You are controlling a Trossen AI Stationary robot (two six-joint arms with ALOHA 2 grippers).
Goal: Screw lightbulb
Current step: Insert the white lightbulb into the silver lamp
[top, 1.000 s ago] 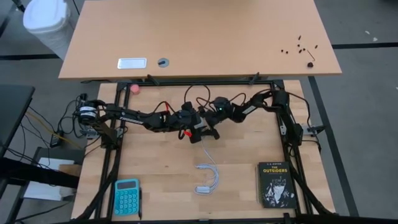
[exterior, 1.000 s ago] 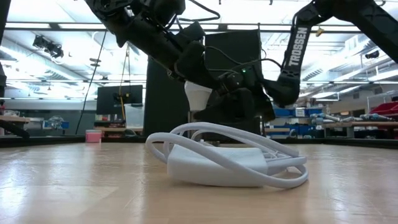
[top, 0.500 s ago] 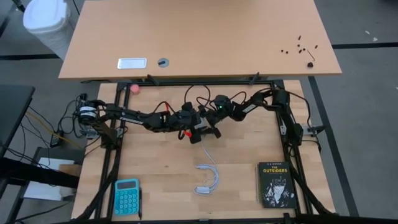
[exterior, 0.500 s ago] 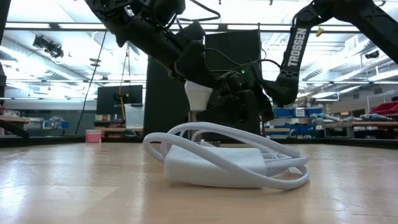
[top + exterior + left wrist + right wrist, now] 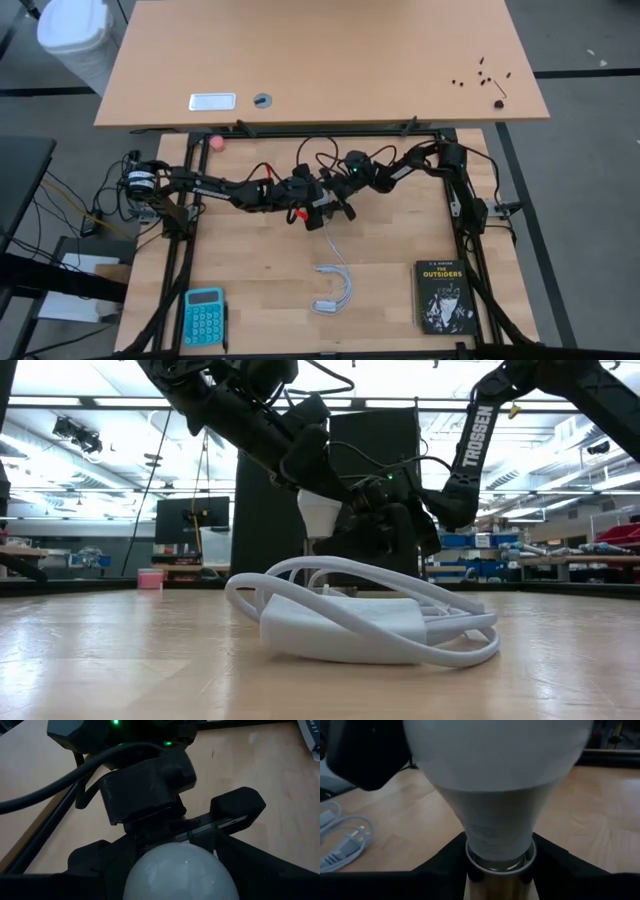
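The white lightbulb (image 5: 497, 785) stands globe up and neck down over the table's middle, and shows small in the low view (image 5: 320, 515). Its narrow end sits in the round metallic socket (image 5: 500, 862). My left gripper (image 5: 312, 198) reaches in from the left and is shut on the lightbulb's globe (image 5: 177, 872). My right gripper (image 5: 338, 200) comes from the right, below the globe, shut on the socket. The socket's white cord (image 5: 328, 238) runs toward the near edge to a coil with a plug (image 5: 335, 288), which lies on the table. My left gripper pinches the lightbulb's rounded globe (image 5: 150, 870) between its two fingers, slanting down from the left. The bulb stays upright, neck down, clear of the table. My right gripper has the socket's metal ring (image 5: 529, 856) between its two fingers (image 5: 555, 865), one on each side, just under the bulb's neck. It comes about level from the right. The socket is held off the table with its cord trailing down.
A black book (image 5: 442, 296) lies near the right front, a blue calculator (image 5: 204, 315) at the left front, a pink ball (image 5: 217, 143) at the far left. The cord coil (image 5: 350, 625) lies between the grippers and the near edge. A second table (image 5: 320, 60) stands beyond.
My right gripper has drawn in a little closer under the bulb. The cord coil on the table has barely moved. My left gripper and the bulb stay where they were.
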